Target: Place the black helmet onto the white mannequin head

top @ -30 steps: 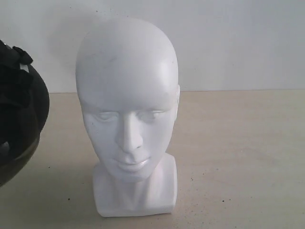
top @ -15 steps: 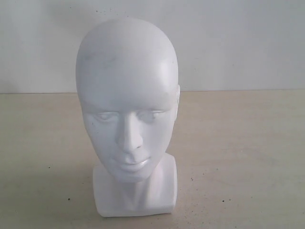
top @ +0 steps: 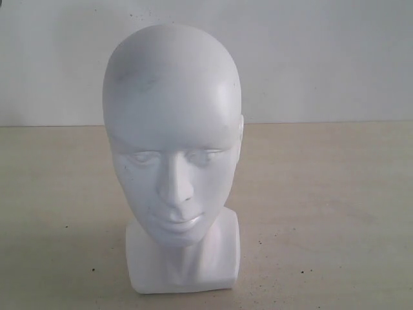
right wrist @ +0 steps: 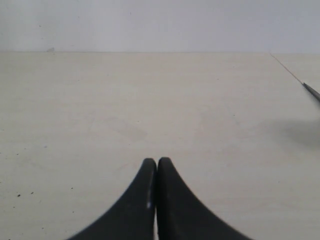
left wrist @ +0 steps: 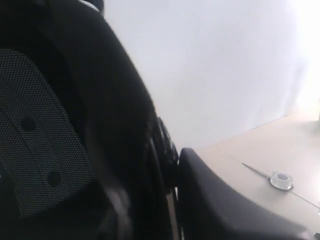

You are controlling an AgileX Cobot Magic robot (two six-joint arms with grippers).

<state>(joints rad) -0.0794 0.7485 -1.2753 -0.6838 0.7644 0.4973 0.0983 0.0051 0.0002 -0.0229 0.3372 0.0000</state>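
Ext view: the white mannequin head (top: 173,139) stands upright, centre-left of frame, face fwd, neck base on the beige table (top: 322,213), with a white wall (top: 322,58) behind. Its crown is uncovered. The black helmet (left wrist: 105,100) shows only in the L wrist view: close to the cam, filling approx half the pic, grey mesh lining (left wrist: 40,135) toward the lens, wall behind it. There the left gripper (left wrist: 175,165) pinches the helmet rim; 1 dark finger (left wrist: 220,205) sits tight against the shell's outside, the other is hidden by the helmet. A small clear round item (left wrist: 281,180) lies on the table beyond. R wrist view: the right gripper (right wrist: 153,163) has its 2 fingertips pressed together, low over the table.
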